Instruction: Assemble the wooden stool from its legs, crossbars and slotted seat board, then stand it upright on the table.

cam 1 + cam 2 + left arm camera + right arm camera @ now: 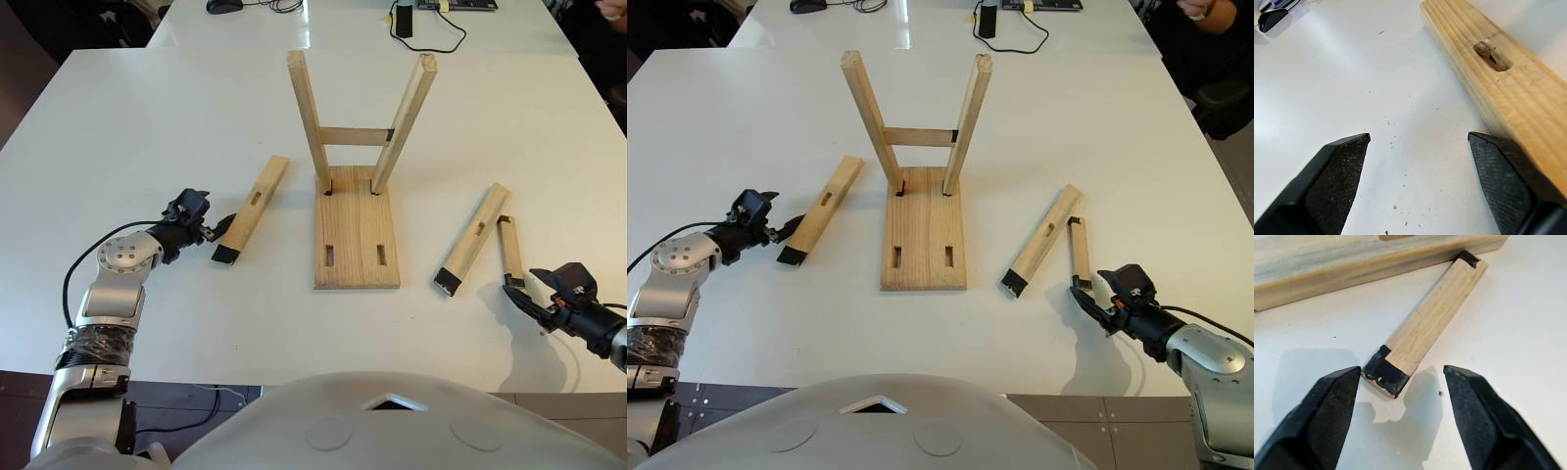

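Note:
The slotted seat board (357, 240) lies flat mid-table with two legs (310, 113) standing in its far slots, joined by a crossbar (353, 136). A loose leg (253, 208) lies to the left of the board. My left gripper (221, 231) is open beside that leg's black-tipped near end, with one finger (1508, 176) close against the leg (1508, 83). Right of the board lie another loose leg (473, 238) and a short crossbar (509, 252). My right gripper (526, 294) is open just short of the crossbar's black near end (1387, 372).
A mouse (224, 6) and a dark device with a cable (403, 20) sit at the table's far edge. The table's front edge (294, 377) runs close to both arms.

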### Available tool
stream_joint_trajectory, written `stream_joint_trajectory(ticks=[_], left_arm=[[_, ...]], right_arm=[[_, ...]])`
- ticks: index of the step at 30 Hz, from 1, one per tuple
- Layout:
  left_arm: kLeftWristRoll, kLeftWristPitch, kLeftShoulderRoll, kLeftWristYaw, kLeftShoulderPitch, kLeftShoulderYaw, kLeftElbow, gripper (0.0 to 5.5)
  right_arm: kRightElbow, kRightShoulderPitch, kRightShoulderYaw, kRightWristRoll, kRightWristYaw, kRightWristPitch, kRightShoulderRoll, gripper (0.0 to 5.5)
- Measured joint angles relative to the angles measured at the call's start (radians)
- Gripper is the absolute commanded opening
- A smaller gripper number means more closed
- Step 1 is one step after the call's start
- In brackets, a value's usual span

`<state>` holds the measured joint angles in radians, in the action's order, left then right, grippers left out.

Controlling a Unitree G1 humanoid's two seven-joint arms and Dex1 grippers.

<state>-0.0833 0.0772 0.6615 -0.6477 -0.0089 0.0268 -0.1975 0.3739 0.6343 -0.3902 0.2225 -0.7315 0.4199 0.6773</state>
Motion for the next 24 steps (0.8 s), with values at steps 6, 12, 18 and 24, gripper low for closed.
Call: stream_joint_trajectory(ticks=[6, 12, 18, 24], left_arm=[[0.000, 0.017, -0.002, 0.007, 0.002, -0.001, 0.013, 3.73], [0.000, 0.020, -0.002, 0.007, 0.000, -0.004, 0.014, 3.73], [0.000, 0.021, -0.002, 0.007, -0.005, -0.008, 0.012, 3.73], [0.000, 0.023, -0.002, 0.007, -0.007, -0.011, 0.013, 3.69]], right_arm=[[-0.022, -0.006, -0.002, 0.009, 0.002, 0.002, -0.011, 3.14], [0.002, -0.041, 0.003, 0.051, 0.067, 0.062, -0.085, 3.14], [-0.005, -0.076, 0.025, 0.061, 0.151, 0.096, -0.158, 3.14], [-0.012, -0.081, 0.054, 0.063, 0.181, 0.086, -0.183, 2.35]])
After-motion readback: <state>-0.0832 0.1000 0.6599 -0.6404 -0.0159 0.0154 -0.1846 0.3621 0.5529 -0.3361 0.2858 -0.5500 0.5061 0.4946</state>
